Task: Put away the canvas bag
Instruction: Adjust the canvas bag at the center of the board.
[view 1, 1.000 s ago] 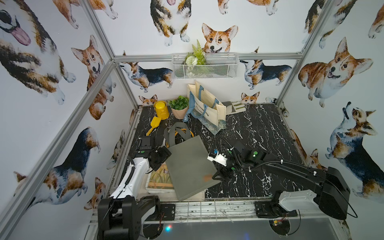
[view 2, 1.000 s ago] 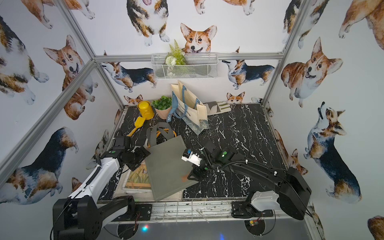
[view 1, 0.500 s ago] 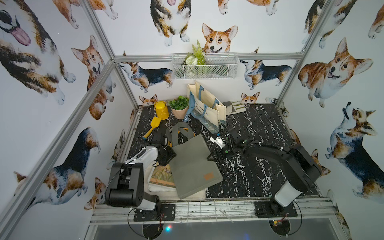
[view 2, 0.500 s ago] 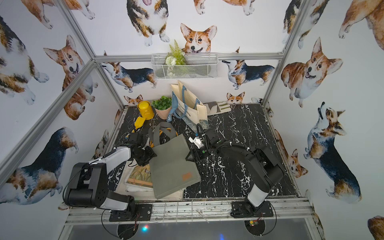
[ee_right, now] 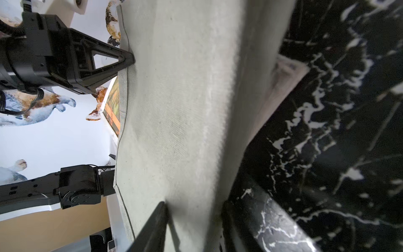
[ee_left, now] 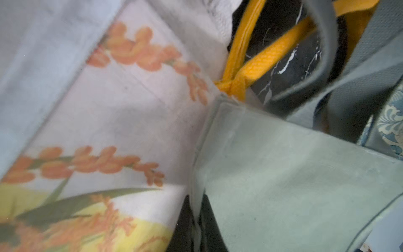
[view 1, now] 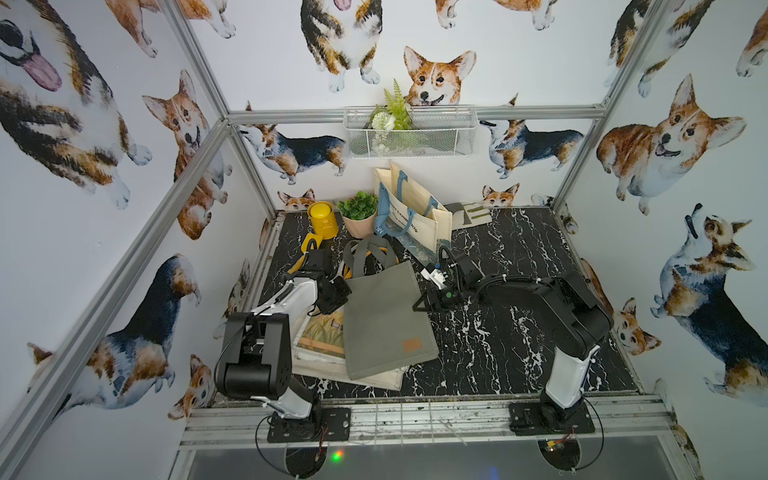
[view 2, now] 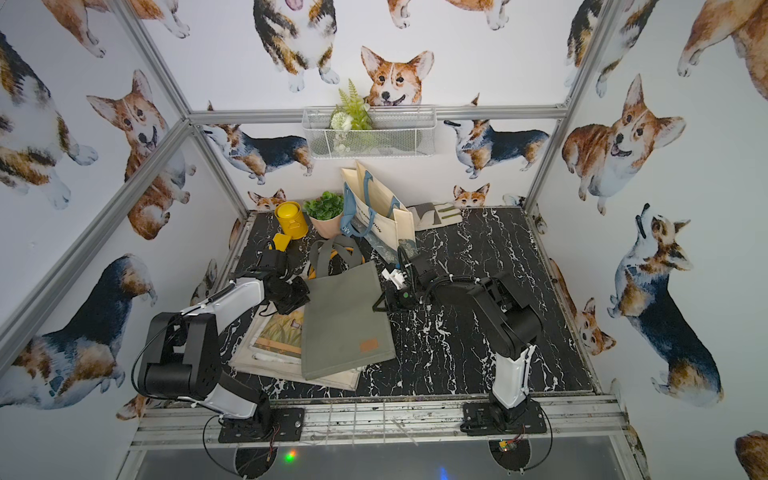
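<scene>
**Canvas bag [view 1: 386, 316] pinched at its left edge, right gripper closing on the other**

The grey canvas bag is spread over a flower-printed tote [view 1: 320, 332] on the black marble table [view 1: 498, 353], toward my left side. Its handles [view 1: 365, 253] point to the back wall. My left gripper [view 1: 344, 292] is fully closed. In the left wrist view its fingers [ee_left: 185, 229] are clamped on the bag's hem, just beside the tote's yellow straps [ee_left: 261, 63]. My right gripper [view 1: 417, 306] is at the opposite edge, jaws narrowing onto a raised fold of the same cloth — in the right wrist view the fabric fills the gap between the two fingers [ee_right: 152, 224]. That view also shows my left gripper's tip biting the far hem. The bag's lower end — the one with the orange patch [view 1: 412, 344] — rests on the tote near the front of the table.
</scene>
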`<state>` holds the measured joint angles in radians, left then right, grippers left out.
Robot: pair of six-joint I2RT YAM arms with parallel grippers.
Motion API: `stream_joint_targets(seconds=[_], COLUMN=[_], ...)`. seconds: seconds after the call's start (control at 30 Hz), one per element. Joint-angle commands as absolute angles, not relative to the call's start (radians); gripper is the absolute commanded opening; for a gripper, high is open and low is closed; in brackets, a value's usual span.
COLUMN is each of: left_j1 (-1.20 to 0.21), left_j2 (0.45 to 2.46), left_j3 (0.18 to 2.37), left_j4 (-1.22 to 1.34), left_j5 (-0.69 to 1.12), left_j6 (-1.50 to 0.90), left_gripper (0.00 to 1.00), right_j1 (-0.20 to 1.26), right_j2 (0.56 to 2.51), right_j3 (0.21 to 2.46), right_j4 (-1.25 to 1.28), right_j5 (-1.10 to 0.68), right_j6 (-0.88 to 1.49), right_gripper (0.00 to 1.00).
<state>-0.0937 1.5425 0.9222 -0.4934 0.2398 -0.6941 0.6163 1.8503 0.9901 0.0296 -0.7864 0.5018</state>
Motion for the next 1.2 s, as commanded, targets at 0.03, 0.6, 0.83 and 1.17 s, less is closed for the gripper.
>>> stream_joint_targets(seconds=[0.03,0.6,0.83,1.17], left_j1=[-0.107,-0.074,-0.054,-0.052], left_j2=[1.431,1.469,1.590,1.502], left_j3=[0.975,1.254,1.289,1.193], left_j4=[-0.611,-0.832,-0.811,-0.705], left_j5=[0.252,0.157,0.098,0.005], left_j6=[-0.634,-0.382,-0.310,-0.314], left_gripper=[0.00,0.00,0.00,0.47], right_j1=[0.619,0.736,0.755,0.738], right_j2=[1.829,1.771,1.907,1.786], right_j3=[0.968,1.127,1.173,1.189], right_j4=[0.103,-0.280,-0.254,-0.400], right_j5=[-0.881,-0.912,-0.873,-0.745], right_j6=[0.548,0.438,0.484,0.354], right_gripper=[0.07,0.04,0.18,0.50])
